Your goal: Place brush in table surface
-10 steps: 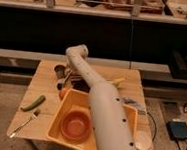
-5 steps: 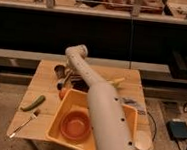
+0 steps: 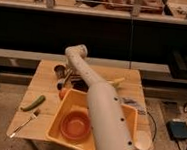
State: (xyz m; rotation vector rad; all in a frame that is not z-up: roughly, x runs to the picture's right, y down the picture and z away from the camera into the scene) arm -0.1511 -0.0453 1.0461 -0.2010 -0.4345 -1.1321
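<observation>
One gripper (image 3: 70, 70) low beside round dark cup (image 3: 60, 70) over smooth light-brown wooden table surface (image 3: 46, 84), grip state unclear.

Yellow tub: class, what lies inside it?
An orange bowl sits inside the yellow tub. The robot arm covers the tub's right part, so anything there is hidden. The gripper is beyond the tub, near the dark cup.

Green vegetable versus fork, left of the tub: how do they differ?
The green vegetable is thick and curved; the fork is thin, metal, straight. The fork lies nearer the front edge than the vegetable. Both lie flat on the table, slanted alike. The gripper hangs by the dark cup, away from both.
</observation>
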